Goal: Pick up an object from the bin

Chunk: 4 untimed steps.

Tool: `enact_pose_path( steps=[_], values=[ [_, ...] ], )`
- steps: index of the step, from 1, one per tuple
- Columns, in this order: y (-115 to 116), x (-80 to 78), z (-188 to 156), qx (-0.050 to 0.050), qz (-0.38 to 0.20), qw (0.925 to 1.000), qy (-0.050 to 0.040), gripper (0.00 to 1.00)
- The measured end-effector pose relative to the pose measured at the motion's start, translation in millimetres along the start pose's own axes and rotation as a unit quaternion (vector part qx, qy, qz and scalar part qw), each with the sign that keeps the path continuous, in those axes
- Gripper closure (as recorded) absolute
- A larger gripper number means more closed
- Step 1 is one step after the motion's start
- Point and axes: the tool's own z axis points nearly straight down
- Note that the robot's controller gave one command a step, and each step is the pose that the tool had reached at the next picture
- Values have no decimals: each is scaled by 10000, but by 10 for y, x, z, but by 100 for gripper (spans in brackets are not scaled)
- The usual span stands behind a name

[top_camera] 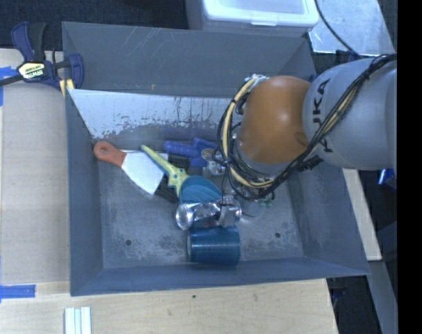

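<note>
The pincer [229, 212] is seen low over the middle of the bin [113, 218]. A shiny silver thing [188, 216] lies just left of it and a dark blue cup [214, 248] just nearer. Whether the pincer is open cannot be told.

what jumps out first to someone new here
The arm's orange wrist cover, ringed by cables, hangs over the middle right of the grey bin. In front of it sit a shiny metal piece and, by the front wall, a dark blue cylinder; left of them lies a white spatula with an orange handle.
</note>
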Motion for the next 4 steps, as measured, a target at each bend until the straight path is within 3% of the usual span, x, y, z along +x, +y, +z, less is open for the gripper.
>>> enact_pose_path(
  steps=[1, 2, 3, 4],
  values=[
    [-155, -149, -372, -11, -258, 9997, -43, 0],
    [-137, -95, 157, 2, 349, 9994, 12, 0],
    [52, -228, 379, 45, -1483, 9888, -175, 0],
    [260, 299, 421, 1, -166, 9998, -53, 100]
  ],
)
